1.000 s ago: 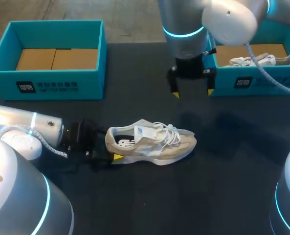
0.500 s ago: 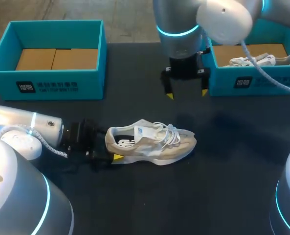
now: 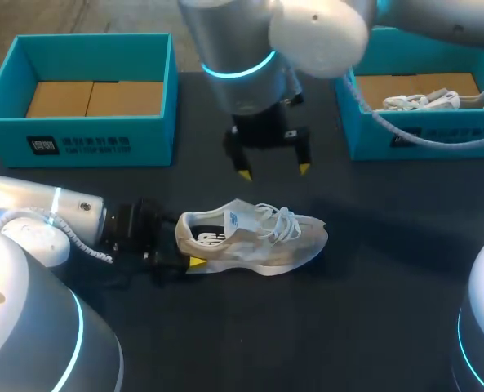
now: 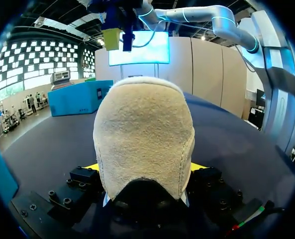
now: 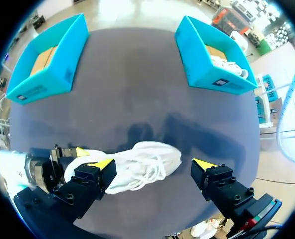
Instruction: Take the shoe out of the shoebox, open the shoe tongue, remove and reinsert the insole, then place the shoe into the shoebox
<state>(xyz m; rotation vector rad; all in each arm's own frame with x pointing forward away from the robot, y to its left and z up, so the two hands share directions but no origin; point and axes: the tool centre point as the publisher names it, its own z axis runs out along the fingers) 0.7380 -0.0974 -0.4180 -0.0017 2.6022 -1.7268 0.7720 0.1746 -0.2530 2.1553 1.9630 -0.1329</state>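
A beige and white shoe (image 3: 254,238) stands upright on the dark table, toe pointing right, laces loose. My left gripper (image 3: 186,247) is at its heel, one finger on each side, shut on it. In the left wrist view the suede heel (image 4: 143,134) fills the space between the yellow tips of that gripper (image 4: 145,167). My right gripper (image 3: 270,170) hangs open above the shoe's middle, touching nothing. From its wrist view the shoe (image 5: 140,167) lies below, between the spread fingers of the right gripper (image 5: 154,165).
A teal shoebox (image 3: 86,140) with only cardboard in it stands at the back left. A second teal shoebox (image 3: 388,140) at the back right holds another shoe (image 3: 425,101). Bare table lies in front of the shoe.
My right arm has swung left and forward, from beside the right shoebox to above the shoe. The left gripper and the shoe have not moved.
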